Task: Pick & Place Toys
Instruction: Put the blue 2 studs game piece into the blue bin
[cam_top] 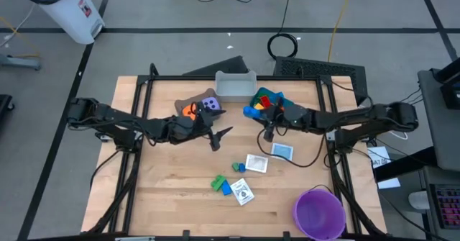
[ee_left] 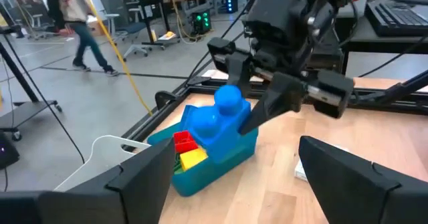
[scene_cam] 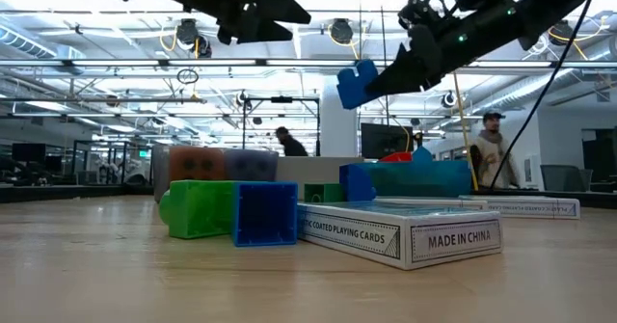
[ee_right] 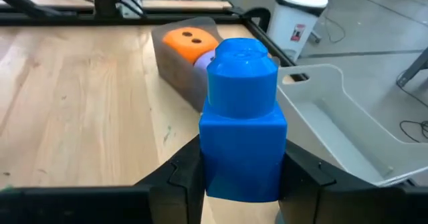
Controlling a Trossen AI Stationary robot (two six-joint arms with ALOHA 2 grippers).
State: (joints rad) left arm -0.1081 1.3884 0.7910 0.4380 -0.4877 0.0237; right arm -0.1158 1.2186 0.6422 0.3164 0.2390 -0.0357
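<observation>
My right gripper (cam_top: pixel 262 120) is shut on a blue brick (cam_top: pixel 251 112), held in the air beside the blue bin (cam_top: pixel 277 97), which holds red, yellow and green bricks. My left gripper (cam_top: pixel 219 136) is open and empty above the table's middle, near the brown bin (cam_top: pixel 188 101) that holds the orange die (ee_right: pixel 187 39) and the purple die (cam_top: pixel 210 104). Green and blue bricks (cam_top: pixel 221 185) and white cards (cam_top: pixel 256 163) lie on the table nearer the front. My right gripper pinches the blue brick's square lower block (ee_right: pixel 242 154) by two opposite sides between its two fingers. The round stud end (ee_right: pixel 244 67) sticks out past the fingertips. The fingers slant downward from the table's right side. The brick is lifted clear of the table and bin.
A grey bin (cam_top: pixel 236 85) stands at the far edge between the brown and blue bins. A purple bowl (cam_top: pixel 318 212) sits at the near right corner. A card box (scene_cam: pixel 405 231) lies close to the low camera. People walk in the room behind.
</observation>
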